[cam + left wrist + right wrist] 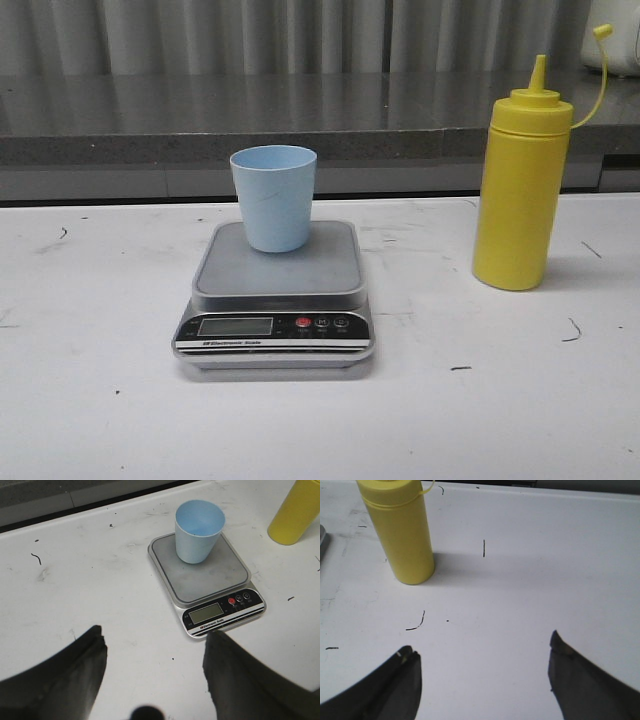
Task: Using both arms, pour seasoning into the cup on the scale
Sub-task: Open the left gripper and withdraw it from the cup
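A pale blue cup [273,197] stands upright at the back of the silver scale [276,296] in the middle of the white table. The yellow seasoning bottle [522,190] stands upright to the right of the scale, its tethered cap hanging off the nozzle. Neither arm shows in the front view. In the left wrist view my left gripper [156,635] is open over bare table, short of the scale [210,587] and the cup [198,531]. My right gripper [482,647] is open and empty above bare table, with the seasoning bottle [400,530] ahead and to one side.
A grey counter ledge [300,115] runs along the back of the table. A white object [612,45] sits at the far right on that ledge. Dark scuff marks [415,622] dot the white table [100,400].
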Available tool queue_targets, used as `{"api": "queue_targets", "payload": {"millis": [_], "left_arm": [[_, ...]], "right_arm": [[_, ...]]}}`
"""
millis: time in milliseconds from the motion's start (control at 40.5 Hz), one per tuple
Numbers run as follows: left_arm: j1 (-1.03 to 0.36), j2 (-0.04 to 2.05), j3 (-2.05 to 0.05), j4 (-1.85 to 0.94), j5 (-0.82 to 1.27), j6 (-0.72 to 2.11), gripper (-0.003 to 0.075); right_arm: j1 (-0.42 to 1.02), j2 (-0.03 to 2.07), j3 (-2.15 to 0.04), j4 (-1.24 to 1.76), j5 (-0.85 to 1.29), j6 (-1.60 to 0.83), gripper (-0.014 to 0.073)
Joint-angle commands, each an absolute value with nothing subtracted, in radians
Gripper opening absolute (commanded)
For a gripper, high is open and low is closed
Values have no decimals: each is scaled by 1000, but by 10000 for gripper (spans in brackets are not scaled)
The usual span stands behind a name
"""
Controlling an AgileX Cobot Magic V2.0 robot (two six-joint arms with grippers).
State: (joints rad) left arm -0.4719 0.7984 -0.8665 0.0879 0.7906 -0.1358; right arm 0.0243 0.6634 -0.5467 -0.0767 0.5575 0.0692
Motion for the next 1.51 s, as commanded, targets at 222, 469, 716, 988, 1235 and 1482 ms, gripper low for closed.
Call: {"api": "queue_targets", "payload": {"millis": [222, 469, 716, 988, 1235, 1482], "left_arm": [[-476, 792, -889, 84, 710, -135, 421], [-476, 792, -889, 84, 701, -135, 421], [-476, 792, -889, 84, 701, -135, 421], [-476, 792, -889, 84, 701, -135, 421], [-476, 792, -889, 84, 701, -135, 421], [-476, 792, -889, 84, 701, -135, 421]], "right_arm": [[24, 668, -581, -124, 457, 61, 549], [24, 668, -581, -112, 452, 64, 549], [24, 668, -581, -103, 453, 64, 549], [24, 668, -581, -104, 453, 64, 549], [24, 668, -581, -104, 465, 64, 549], [24, 668, -584, -94, 484, 64, 549]]}}
